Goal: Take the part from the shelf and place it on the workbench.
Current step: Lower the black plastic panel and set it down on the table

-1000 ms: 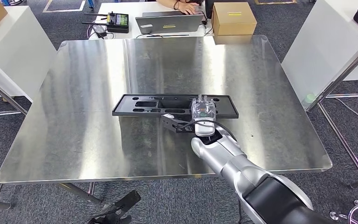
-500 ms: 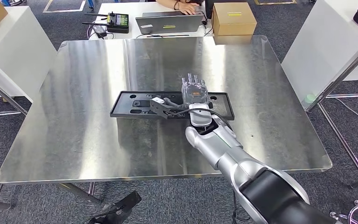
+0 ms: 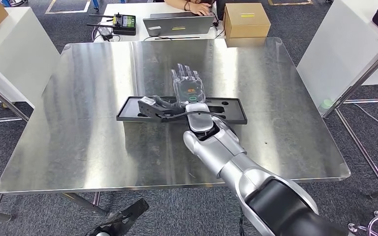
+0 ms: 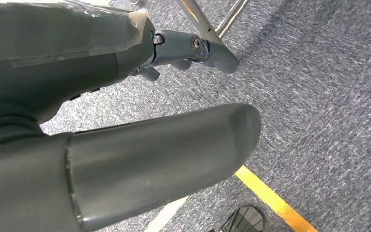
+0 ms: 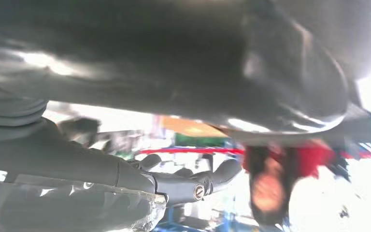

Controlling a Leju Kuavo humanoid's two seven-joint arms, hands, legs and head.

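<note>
Steel workbench (image 3: 88,142) carries the black part (image 3: 231,110), its middle hidden behind the right hand (image 3: 187,88), raised with fingers spread, holding nothing; left hand's (image 4: 188,48) fingers unreadable.

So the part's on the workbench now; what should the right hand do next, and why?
Probably lift the right hand straight up and draw it back. The black part lies flat on the steel workbench, and the fingers are spread above it, gripping nothing.
</note>
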